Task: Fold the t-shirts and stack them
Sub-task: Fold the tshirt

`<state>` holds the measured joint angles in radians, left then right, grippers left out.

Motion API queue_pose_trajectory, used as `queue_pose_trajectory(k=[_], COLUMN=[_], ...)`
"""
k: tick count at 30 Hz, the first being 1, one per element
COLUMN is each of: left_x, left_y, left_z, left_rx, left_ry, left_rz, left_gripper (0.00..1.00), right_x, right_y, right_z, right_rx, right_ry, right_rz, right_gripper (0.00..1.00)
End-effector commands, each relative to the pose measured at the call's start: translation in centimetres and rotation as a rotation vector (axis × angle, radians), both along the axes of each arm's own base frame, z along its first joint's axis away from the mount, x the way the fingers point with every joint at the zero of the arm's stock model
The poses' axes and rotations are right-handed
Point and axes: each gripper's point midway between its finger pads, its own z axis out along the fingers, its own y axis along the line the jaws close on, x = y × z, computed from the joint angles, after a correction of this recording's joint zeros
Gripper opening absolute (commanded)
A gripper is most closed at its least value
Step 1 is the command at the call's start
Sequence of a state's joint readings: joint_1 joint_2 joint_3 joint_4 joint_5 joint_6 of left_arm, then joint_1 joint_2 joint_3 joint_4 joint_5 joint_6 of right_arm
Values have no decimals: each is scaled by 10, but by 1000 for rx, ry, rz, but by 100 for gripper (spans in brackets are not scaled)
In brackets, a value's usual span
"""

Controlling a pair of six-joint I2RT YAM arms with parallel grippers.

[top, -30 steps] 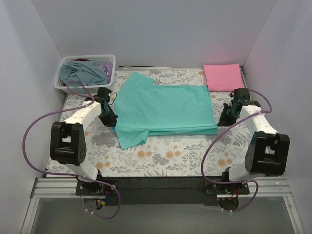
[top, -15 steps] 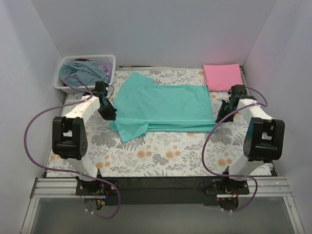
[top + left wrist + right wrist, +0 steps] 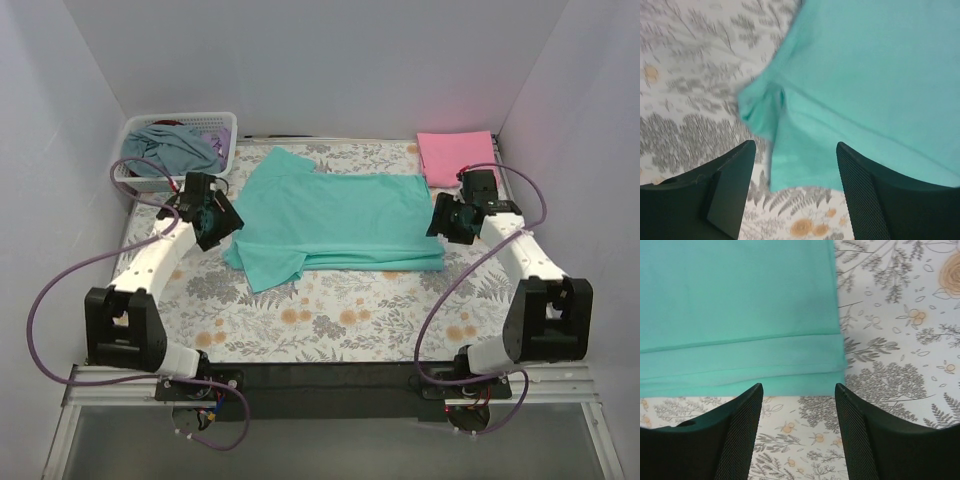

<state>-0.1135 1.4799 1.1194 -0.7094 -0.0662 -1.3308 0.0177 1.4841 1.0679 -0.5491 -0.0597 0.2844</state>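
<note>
Top external view, and the teal-green soft cloth t-shirt (image 3: 335,220) lies spread across the middle of the floral-patterned table cover (image 3: 350,320). Its near long edge is doubled into layers, with one sleeve poking out at the near-left corner and another at the far left.

Left gripper (image 3: 213,222) hangs right at the shirt's left edge, right gripper (image 3: 446,218) right at its right edge, one at each end. On the left wrist camera the black fingers (image 3: 730,185) stand apart with nothing between them, the rumpled sleeve just below. Right wrist camera, same story: jaws wide, holding nothing, hovering above the layered hem corner.

The pink folded cloth t-shirt (image 3: 455,157) sits square in the far-right corner, well apart from the teal one. A white plastic lattice basket (image 3: 135,178) with grey-blue cloth in it waits at far left.

How will this tee handle? I'd call it light and limp: it should sag from any pinch, and the stacked layers may slide over each other. The best hold looks like the two ends of that doubled edge, biting every layer at once. The loose near-left sleeve probably needs tucking in first. Teal looks mid-fold, and stacking it on the pink one is not yet done.
</note>
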Motion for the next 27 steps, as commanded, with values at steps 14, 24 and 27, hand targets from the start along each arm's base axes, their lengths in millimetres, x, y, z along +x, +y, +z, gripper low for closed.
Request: queue_pose_trajectory(k=[14, 24, 27], left_x=[-89, -93, -80], left_y=[-58, -61, -65], left_z=[-75, -97, -82], left_rx=[98, 124, 113], left_ry=[154, 224, 179], left_rz=[-133, -119, -98], left_gripper=[47, 27, 3], right_x=[-73, -81, -82], right_y=[74, 79, 87], right_z=[-14, -22, -21], right_rx=[-17, 1, 29], right_ry=[-49, -54, -62], right_rz=[280, 338, 381], right_gripper=[67, 67, 66])
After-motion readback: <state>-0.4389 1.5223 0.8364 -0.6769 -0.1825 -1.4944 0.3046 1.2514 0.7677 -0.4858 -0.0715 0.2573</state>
